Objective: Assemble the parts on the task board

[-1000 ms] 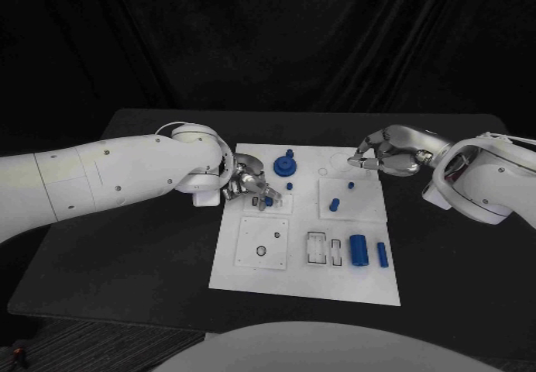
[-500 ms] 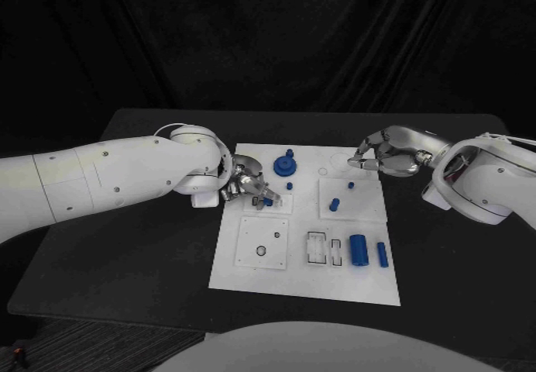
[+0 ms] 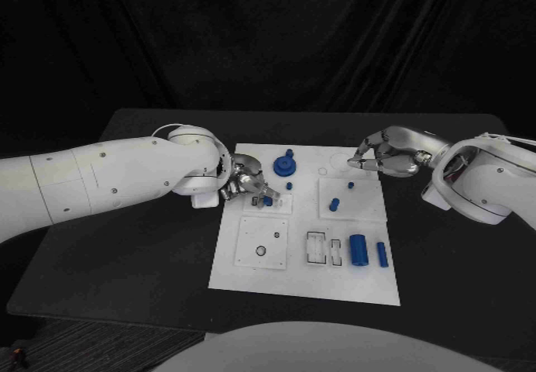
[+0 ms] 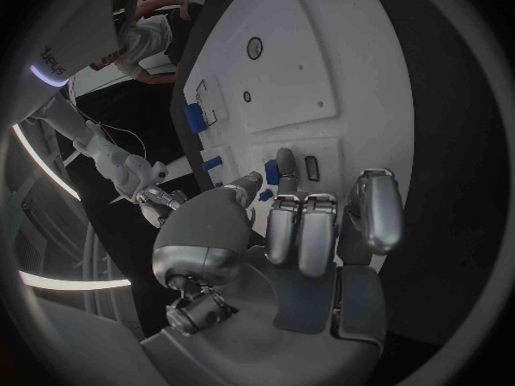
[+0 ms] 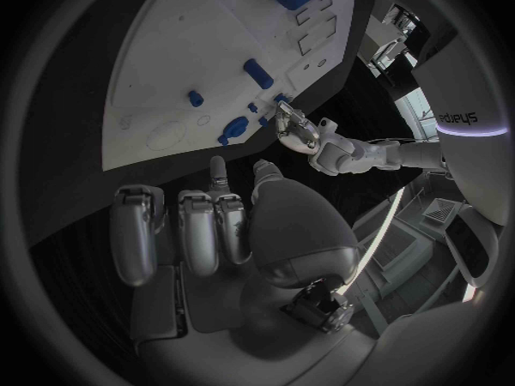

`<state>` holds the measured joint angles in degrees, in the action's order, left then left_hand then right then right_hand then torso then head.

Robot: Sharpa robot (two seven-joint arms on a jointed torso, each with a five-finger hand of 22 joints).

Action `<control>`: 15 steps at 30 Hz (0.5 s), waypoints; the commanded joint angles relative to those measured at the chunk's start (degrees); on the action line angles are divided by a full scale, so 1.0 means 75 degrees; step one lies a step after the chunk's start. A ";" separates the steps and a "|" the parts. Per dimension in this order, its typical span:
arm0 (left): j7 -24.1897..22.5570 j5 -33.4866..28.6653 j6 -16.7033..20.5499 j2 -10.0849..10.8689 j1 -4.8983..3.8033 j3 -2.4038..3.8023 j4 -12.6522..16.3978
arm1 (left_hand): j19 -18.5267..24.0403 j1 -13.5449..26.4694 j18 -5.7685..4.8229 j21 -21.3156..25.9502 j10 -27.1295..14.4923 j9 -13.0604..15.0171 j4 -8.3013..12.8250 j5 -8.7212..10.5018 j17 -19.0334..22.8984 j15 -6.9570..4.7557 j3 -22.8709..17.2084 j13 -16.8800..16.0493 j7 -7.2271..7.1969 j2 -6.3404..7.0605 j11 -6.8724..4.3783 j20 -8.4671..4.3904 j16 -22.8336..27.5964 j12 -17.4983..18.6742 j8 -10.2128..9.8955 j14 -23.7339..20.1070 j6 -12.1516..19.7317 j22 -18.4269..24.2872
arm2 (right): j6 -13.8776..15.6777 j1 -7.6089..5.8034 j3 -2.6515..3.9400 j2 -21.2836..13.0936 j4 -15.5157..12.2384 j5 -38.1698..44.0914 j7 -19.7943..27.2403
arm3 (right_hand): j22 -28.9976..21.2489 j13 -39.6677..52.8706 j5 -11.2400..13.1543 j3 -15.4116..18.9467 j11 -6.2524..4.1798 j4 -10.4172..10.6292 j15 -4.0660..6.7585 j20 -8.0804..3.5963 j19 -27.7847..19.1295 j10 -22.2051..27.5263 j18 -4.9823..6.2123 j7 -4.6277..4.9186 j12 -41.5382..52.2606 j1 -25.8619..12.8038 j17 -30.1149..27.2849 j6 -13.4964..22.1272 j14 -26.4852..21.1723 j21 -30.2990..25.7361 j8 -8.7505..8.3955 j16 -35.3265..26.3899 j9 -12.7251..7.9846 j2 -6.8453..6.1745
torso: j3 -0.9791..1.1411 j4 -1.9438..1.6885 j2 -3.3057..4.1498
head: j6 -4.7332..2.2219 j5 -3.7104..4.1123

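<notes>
Little changed since a second ago: left hand (image 3: 250,189) still over the task board's (image 3: 301,279) left edge, small blue part (image 3: 267,201) still pinched between thumb and fingertip, shifted only slightly. Other fingers curled, seen in the left wrist view (image 4: 312,232). Right hand (image 3: 386,155) still at the board's far right corner, fingers curled in on nothing visible. Blue gear-like part (image 3: 286,164), large blue cylinder (image 3: 359,249) and slimmer blue peg (image 3: 382,254) unmoved on the board.
</notes>
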<state>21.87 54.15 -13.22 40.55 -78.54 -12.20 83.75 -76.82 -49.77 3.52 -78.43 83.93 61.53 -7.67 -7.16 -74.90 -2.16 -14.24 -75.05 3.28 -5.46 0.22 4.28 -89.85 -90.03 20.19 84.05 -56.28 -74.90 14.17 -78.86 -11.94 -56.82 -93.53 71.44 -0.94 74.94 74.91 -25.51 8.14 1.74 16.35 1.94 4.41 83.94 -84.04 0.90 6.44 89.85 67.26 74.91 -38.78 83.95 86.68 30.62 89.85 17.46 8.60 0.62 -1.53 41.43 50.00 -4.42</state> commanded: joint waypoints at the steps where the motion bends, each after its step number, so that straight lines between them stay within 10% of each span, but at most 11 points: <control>1: -0.0123 0.0000 0.0131 0.0003 0.0014 0.0004 0.0036 | 0.0017 -0.0084 0.0072 0.0050 0.0810 0.0008 -0.0006 -0.0043 -0.2013 -0.0031 0.0041 -0.1994 -0.0014 0.0006 -0.0042 -0.0023 -0.0020 0.0005 -0.0004 0.0794 0.0050 -0.0572 | -0.0054 0.0018 0.0005 0.0005 0.0005 0.0009 -0.0166 | 0.1815 0.2012 -0.0035 0.0012 -0.0013 -0.0031 -0.0010 0.0011 0.0486 -0.0795 0.0025 0.0019 0.0020 0.0068 0.2012 -0.0040 0.0807 -0.0046 -0.0010 0.0020 -0.0010 0.0007 | 0.0000 0.0001 0.0000 | 0.0000 -0.0007; 15: -0.0093 0.0000 -0.0186 0.0002 0.0012 0.0004 -0.0018 | 0.0047 -0.0228 0.0082 0.0123 0.0810 -0.0063 0.0005 -0.0687 -0.2013 -0.0008 -0.0021 -0.1994 0.0010 -0.0105 -0.0018 -0.0005 -0.0020 0.0005 -0.0199 0.0794 0.0103 -0.0576 | -0.0065 0.0021 0.0005 0.0013 0.0015 0.0009 -0.0170 | 0.1813 0.2012 -0.0036 0.0014 -0.0011 -0.0026 -0.0011 0.0011 0.0483 -0.0795 0.0027 0.0020 0.0020 0.0071 0.2012 -0.0042 0.0807 -0.0051 -0.0012 0.0020 -0.0013 0.0009 | 0.0005 0.0000 -0.0003 | 0.0000 -0.0001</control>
<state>21.87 54.15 -13.23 40.56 -78.54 -12.17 83.63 -76.82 -50.96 3.52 -77.76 83.93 61.14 -7.72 -12.07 -74.90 -2.15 -14.19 -75.04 3.48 -6.07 0.22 4.28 -89.85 -90.04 18.94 84.05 -55.68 -74.90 13.95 -78.84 -11.94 -56.71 -93.44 71.44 -0.99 74.93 74.91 -25.51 8.14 1.74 16.35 1.94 4.41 83.94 -84.04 0.90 6.44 89.85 67.26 74.91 -38.78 83.95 86.68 30.62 89.85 17.41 8.60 0.64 -1.51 41.45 50.00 -4.41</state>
